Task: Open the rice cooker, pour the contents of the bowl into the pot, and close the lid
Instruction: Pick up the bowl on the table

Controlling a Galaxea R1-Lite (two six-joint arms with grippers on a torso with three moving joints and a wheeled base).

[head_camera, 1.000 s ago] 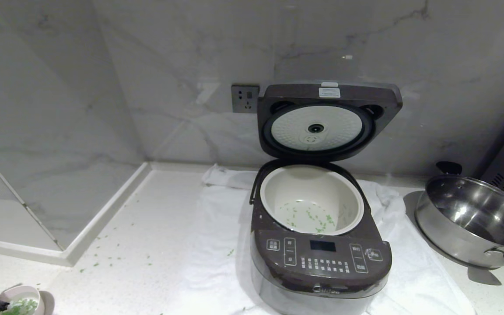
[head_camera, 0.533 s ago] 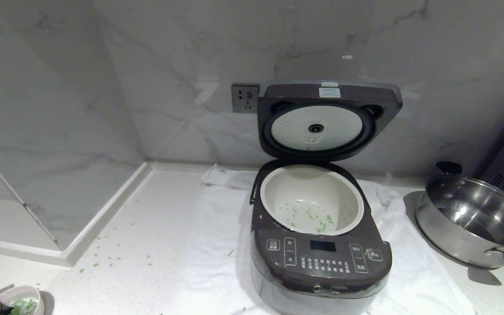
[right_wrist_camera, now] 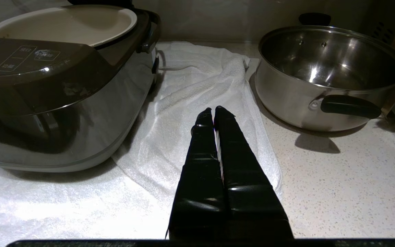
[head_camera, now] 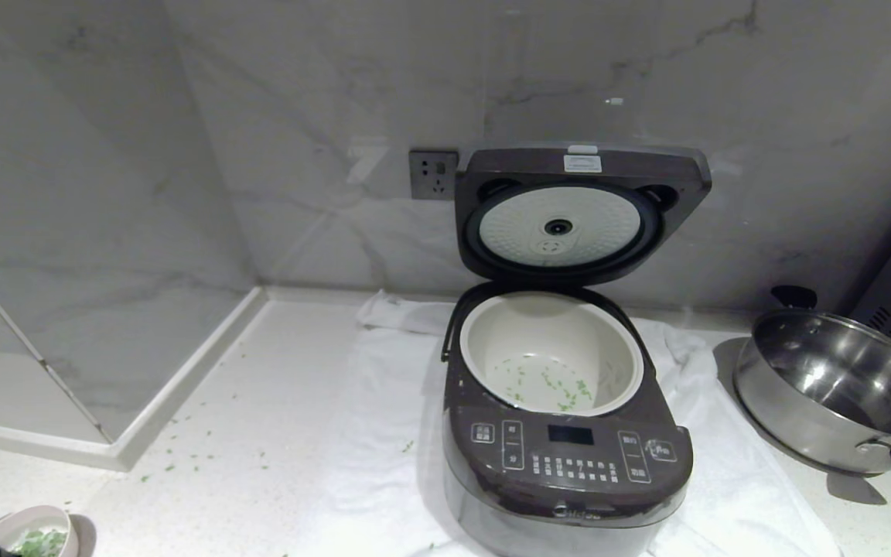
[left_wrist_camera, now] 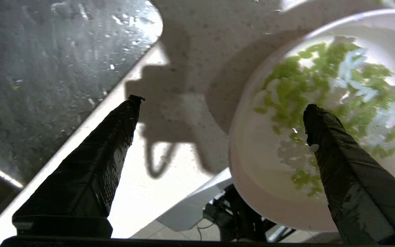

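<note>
Clearly the coming move turns on how the left gripper (left_wrist_camera: 221, 103) sits against the bowl (left_wrist_camera: 252, 178). Its fingers are spread wide and hold nothing: one fingertip (left_wrist_camera: 134, 103) hangs over bare counter outside the bowl, the other (left_wrist_camera: 312, 113) over the bowl's inside, above the contents (left_wrist_camera: 321, 75). So the near wall of the bowl lies between the jaws, closer to the inner finger than to the outer one. Whether either pad touches the rim cannot be told. The bowl is round, so no long axis matters; only that the rim runs across the gap.

Seen from the head camera, the bowl (head_camera: 5, 524) stands at the near left corner of the counter (head_camera: 260, 433), well apart from the rice cooker (head_camera: 569, 472), which lies forward and to the right of the gripper. The lid (head_camera: 581, 162) is upright on its hinge, and the pot (head_camera: 492, 309) holds only a scatter of green bits.

The left arm is much the nearer to the bowl. The right gripper (right_wrist_camera: 214, 111), fingers pressed together and empty, is parked high above the white towel (right_wrist_camera: 201, 79), between the cooker and the steel pan (right_wrist_camera: 286, 96).

My judgement: closing on the wall from this straddle should give a grip, then the bowl must travel rightward to the pot.
</note>
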